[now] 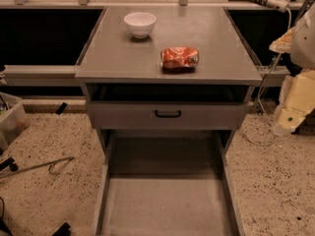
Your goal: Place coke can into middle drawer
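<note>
Pick not begun: can [179,58] on counter [123,58], drawer [167,203] open.
Your tool [293,107] hangs far right, grip state can't be told; reach for the can.

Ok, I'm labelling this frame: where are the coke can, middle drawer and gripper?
coke can [179,58]: camera view, dented side.
middle drawer [165,205]: camera view, bare floor.
gripper [289,118]: camera view, right edge beside the cabinet [206,28], pale lower end.

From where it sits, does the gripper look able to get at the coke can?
Probably yes. The coke can lies on its side on the cabinet top, apart from the white bowl, with nothing over it. The gripper hangs beside the cabinet at the picture's right edge.
</note>
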You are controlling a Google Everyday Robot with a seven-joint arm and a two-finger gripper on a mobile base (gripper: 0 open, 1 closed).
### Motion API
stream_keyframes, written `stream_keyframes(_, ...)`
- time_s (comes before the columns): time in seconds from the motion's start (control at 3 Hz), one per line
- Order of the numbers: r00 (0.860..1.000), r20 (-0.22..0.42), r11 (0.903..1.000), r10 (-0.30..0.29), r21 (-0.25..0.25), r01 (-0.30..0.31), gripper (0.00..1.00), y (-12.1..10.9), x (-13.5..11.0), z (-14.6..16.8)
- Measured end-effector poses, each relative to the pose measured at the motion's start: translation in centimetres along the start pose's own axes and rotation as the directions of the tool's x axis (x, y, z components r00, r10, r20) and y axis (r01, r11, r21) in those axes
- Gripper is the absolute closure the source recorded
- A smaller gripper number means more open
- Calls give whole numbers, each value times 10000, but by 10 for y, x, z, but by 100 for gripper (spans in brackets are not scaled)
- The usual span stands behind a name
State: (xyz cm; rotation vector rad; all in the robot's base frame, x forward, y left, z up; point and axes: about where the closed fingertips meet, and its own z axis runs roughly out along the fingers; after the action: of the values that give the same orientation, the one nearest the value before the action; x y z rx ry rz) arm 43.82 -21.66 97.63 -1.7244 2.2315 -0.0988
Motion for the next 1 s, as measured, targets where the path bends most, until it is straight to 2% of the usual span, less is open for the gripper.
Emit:
stream_keyframes(0.33, 10000, 0, 10000, -2, 1, 2, 0, 0, 0, 0)
stream_keyframes(0.67, 9995, 28, 9995, -308, 110, 308, 0, -12, -8, 10)
stream_keyframes(1.0, 9982, 97, 9978, -588, 306, 585, 0, -49, -19, 32)
